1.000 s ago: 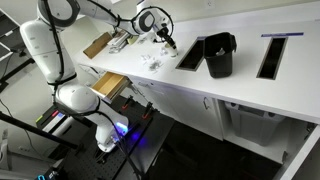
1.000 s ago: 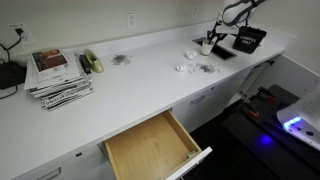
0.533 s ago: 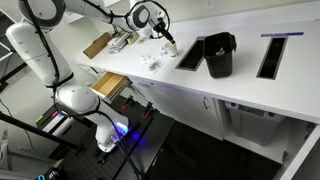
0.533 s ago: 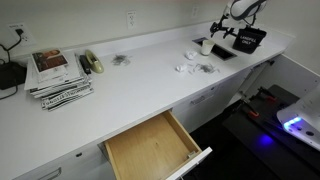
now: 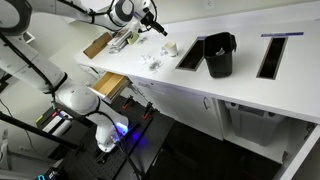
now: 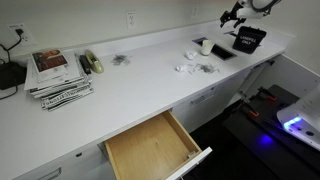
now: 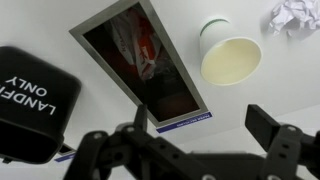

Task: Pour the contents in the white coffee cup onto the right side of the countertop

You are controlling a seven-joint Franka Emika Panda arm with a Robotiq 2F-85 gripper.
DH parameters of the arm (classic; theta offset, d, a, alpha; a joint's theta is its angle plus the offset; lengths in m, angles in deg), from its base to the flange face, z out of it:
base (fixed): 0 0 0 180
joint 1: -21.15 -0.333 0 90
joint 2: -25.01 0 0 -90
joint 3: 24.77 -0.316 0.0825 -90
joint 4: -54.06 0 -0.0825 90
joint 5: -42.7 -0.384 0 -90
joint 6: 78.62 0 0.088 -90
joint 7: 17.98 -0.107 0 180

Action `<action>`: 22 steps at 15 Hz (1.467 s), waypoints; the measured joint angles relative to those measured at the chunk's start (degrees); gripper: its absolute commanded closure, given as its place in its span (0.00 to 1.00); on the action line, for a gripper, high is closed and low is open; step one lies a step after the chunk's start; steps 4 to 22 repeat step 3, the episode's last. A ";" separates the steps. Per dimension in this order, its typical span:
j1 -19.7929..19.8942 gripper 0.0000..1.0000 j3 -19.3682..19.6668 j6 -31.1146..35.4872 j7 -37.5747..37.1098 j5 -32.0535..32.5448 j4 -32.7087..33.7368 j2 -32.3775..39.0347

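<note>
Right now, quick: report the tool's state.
The tool: open, holding nothing. The white coffee cup sits apart from it on the countertop.

Looked like office break area: long white countertop (image 6: pixel 130 85) with cut waste slots (image 5: pixel 272 55), black bin (image 7: pixel 30 95) marked landfill-only, magazine stack (image 6: pixel 58 75), wall outlet (image 6: pixel 131 19), open drawer (image 6: pixel 155 145).
</note>
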 measured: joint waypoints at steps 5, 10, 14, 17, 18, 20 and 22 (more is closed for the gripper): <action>2.30 0.00 -2.71 0.00 0.00 0.76 -3.19 -5.33; 2.30 0.00 -2.71 0.00 0.00 0.76 -3.19 -5.33; 2.30 0.00 -2.71 0.00 0.00 0.76 -3.19 -5.33; 2.30 0.00 -2.71 0.00 0.00 0.76 -3.19 -5.33; 2.30 0.00 -2.71 0.00 0.00 0.76 -3.19 -5.33; 2.30 0.00 -2.71 0.00 0.00 0.76 -3.19 -5.33; 2.30 0.00 -2.71 0.00 0.00 0.76 -3.19 -5.33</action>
